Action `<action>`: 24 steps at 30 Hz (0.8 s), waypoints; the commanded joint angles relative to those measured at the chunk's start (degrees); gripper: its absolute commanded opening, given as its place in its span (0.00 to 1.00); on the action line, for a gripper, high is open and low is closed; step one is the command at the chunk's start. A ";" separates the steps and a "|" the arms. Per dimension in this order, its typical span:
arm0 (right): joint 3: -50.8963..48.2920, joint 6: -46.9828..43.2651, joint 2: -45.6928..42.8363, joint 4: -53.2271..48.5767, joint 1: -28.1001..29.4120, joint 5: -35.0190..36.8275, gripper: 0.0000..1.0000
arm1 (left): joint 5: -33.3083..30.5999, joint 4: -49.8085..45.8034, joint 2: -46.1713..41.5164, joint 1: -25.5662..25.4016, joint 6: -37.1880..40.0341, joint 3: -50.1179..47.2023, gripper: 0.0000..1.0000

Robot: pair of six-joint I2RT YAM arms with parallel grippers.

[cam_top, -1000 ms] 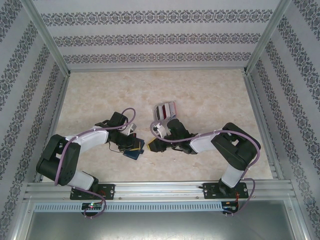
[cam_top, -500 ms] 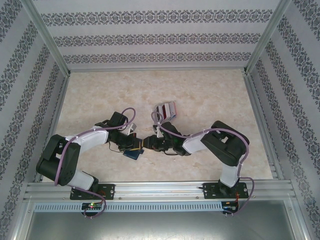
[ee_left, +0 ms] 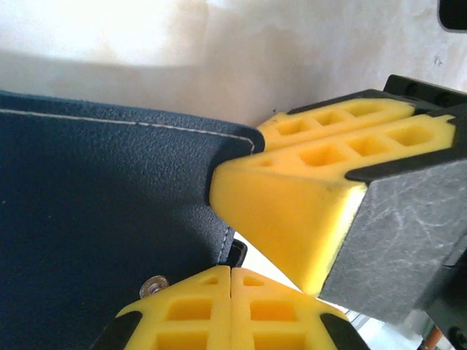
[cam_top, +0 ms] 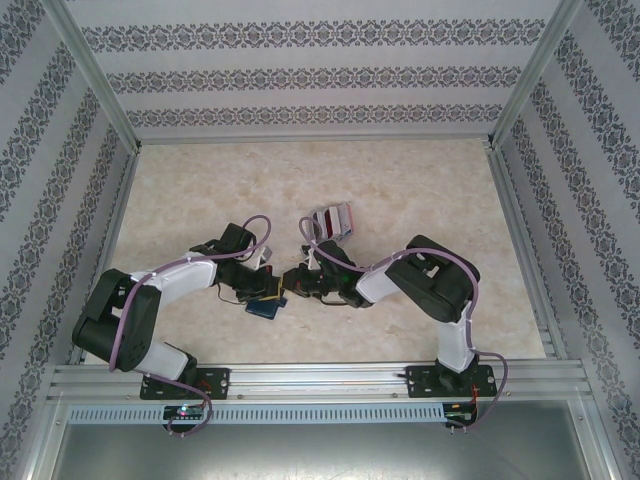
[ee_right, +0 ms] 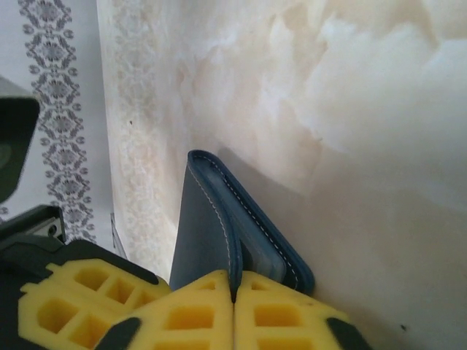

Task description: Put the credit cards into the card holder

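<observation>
The navy card holder (cam_top: 266,306) lies near the table's front, between the two arms. My left gripper (cam_top: 264,289) is shut on its edge; in the left wrist view the yellow fingertips (ee_left: 231,292) meet over a dark lip of the card holder (ee_left: 109,204), beside its pale snap button (ee_left: 153,286). My right gripper (cam_top: 293,283) is shut on one cover of the card holder (ee_right: 208,233), and that cover stands a little apart from the other in the right wrist view, where the gripper (ee_right: 233,295) pinches its stitched rim. The credit cards (cam_top: 333,219), red, white and dark, stand in a pale rack behind the grippers.
Patterned walls and metal rails (cam_top: 115,215) close in the marbled table (cam_top: 420,190). The two grippers sit almost touching; the right gripper's fingers (ee_left: 292,197) loom close in the left wrist view. Free surface lies to the back and right.
The right arm has swung left to the card holder, and its jaws, open before, have closed on one cover. The left arm has stayed put.
</observation>
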 commanded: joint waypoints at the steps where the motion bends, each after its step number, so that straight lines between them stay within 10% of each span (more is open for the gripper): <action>1: 0.78 -0.58 0.95 0.85 -0.65 -0.49 0.01 | -1.70 -0.99 -1.83 -0.10 -1.41 0.77 0.00; 24: 3.15 -7.83 0.62 -10.45 -2.76 -6.18 0.00 | -3.27 2.36 1.83 1.96 -1.43 0.93 0.00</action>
